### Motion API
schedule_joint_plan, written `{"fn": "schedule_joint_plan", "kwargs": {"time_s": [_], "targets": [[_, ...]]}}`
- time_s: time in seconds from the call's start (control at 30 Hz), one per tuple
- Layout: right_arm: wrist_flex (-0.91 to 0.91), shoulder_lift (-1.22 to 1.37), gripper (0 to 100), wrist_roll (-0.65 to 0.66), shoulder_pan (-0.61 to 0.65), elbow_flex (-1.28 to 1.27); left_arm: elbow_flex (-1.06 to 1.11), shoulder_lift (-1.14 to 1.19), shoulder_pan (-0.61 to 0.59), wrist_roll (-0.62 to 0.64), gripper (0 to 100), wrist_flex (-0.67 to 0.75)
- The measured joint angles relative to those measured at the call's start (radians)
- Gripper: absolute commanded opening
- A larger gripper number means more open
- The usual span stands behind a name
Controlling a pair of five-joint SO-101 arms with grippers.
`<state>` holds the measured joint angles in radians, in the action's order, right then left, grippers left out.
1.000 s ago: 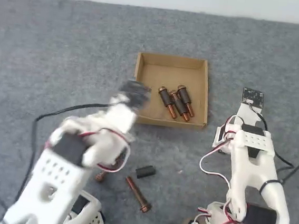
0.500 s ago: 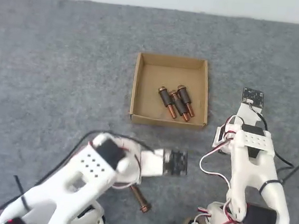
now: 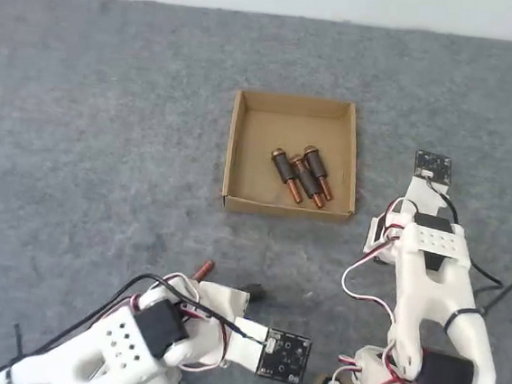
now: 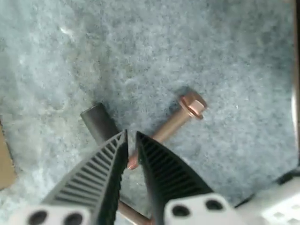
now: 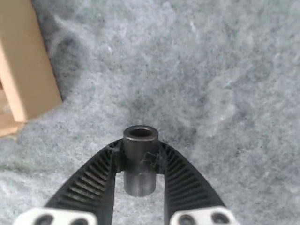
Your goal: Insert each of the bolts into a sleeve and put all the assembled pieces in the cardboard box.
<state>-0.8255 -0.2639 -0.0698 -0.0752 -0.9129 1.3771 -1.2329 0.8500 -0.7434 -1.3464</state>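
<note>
I'm swinging the nearly closed, empty left tool [image 4: 131,136] down over the next bolt [image 4: 174,123] beneath it, while the right tool [image 5: 139,151] is clamping a sleeve [image 5: 139,176].

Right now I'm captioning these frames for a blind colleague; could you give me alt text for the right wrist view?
The right claw grips a short dark sleeve between its ribbed jaws, the sleeve's open end facing the camera. Grey carpet lies beneath, and a corner of the cardboard box sits farther off.
</note>
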Motion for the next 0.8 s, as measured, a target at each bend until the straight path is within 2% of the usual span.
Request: {"fn": "schedule_joint_plan", "kwargs": {"time_s": [0.1,0.4,0.6,0.8], "targets": [[-0.002,0.000,1.0,0.000,0.000,0.000,0.000,-0.006,-0.002,-0.002,17,0.000],[-0.002,0.000,1.0,0.000,0.000,0.000,0.015,-0.006,-0.002,0.005,9,0.000],[-0.002,0.000,1.0,0.000,0.000,0.000,0.015,-0.006,-0.002,0.005,9,0.000],[-0.002,0.006,1.0,0.000,0.000,0.000,-0.051,0.183,-0.002,0.011,9,0.017]]}}
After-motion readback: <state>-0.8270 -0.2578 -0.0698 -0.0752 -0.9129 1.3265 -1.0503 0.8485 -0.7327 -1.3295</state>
